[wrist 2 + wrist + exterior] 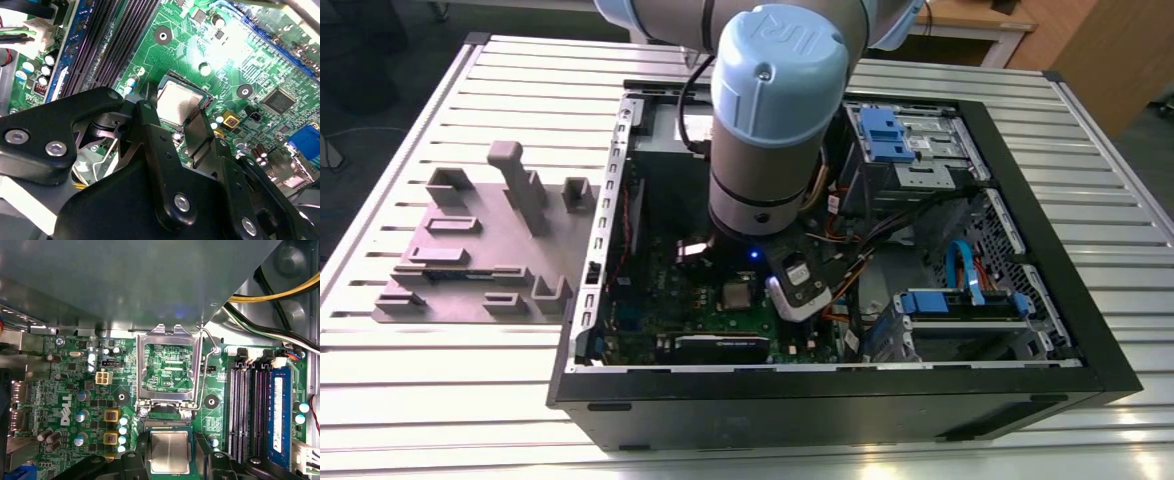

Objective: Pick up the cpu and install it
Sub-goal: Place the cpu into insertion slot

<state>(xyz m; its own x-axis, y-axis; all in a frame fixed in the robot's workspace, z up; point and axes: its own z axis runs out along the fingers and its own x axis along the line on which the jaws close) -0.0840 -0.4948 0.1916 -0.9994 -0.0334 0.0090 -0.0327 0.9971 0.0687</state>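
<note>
In the first wrist view the cpu (170, 452) is held between my fingers (142, 450) just above its socket, and the hinged frame (168, 337) is not yet closed.

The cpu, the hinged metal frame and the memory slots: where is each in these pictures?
cpu (170, 452): first wrist view, middle of its silver top.
hinged metal frame (140, 370): first wrist view, on one side bar.
memory slots (239, 410): first wrist view, on one black slot.

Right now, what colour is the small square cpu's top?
The cpu is shiny silver-grey, best in the first wrist view.
</note>
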